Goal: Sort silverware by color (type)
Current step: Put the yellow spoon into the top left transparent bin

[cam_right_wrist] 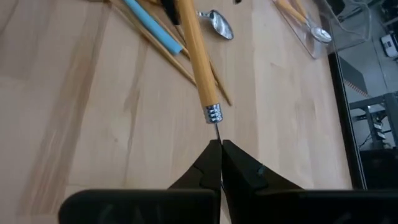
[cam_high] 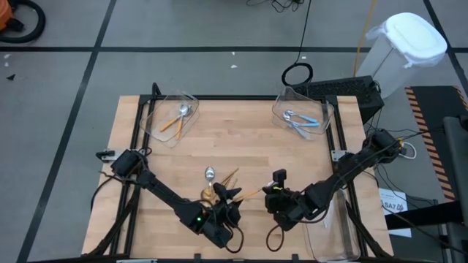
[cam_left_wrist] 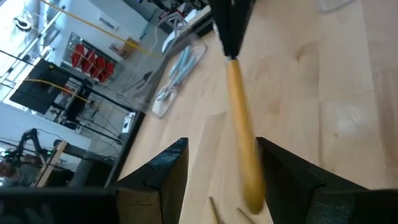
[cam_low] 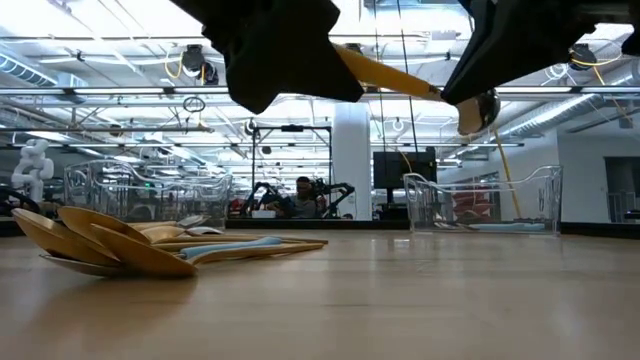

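On your wooden table [cam_high: 292, 161], the left gripper [cam_high: 231, 199] stands spread around the handle end of an orange-handled spoon [cam_right_wrist: 198, 56]; its long axis runs rightward to the right gripper [cam_right_wrist: 219, 149], clenched on the thin metal neck above the table.

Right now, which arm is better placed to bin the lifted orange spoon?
Left, probably. The left gripper stands open around the handle of the orange spoon, the right gripper pinches its neck, and the orange-spoon bin is on the left side.
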Controlling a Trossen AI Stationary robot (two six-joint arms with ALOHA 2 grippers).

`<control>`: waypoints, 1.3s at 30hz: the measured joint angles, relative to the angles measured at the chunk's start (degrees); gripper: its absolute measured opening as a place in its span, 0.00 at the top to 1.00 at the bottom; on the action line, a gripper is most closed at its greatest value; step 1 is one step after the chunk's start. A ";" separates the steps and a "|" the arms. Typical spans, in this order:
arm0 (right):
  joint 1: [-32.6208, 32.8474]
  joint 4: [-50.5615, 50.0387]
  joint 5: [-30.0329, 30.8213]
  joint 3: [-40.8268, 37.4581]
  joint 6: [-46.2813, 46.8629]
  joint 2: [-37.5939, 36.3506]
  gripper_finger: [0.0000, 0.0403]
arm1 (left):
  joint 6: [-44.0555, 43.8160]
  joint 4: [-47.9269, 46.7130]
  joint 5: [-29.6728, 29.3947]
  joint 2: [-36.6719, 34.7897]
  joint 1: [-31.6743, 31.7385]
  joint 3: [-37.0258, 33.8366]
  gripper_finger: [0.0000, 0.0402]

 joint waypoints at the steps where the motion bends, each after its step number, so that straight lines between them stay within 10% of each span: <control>1: 0.00 0.15 0.02 0.00 0.00 -0.05 1.00 | -0.29 0.06 0.15 0.00 0.02 0.00 0.55; 18: -0.04 -0.04 -0.11 0.00 -0.01 0.04 1.00 | 0.33 0.35 3.31 -0.01 0.28 0.01 0.94; 29: 1.75 -0.51 -0.34 0.00 1.71 -0.46 0.90 | 0.26 -2.03 3.43 -0.33 0.26 0.00 0.95; 39: 7.73 -9.19 -0.50 0.00 18.41 -5.03 0.74 | -9.69 -24.93 3.21 -7.98 -0.16 0.00 0.95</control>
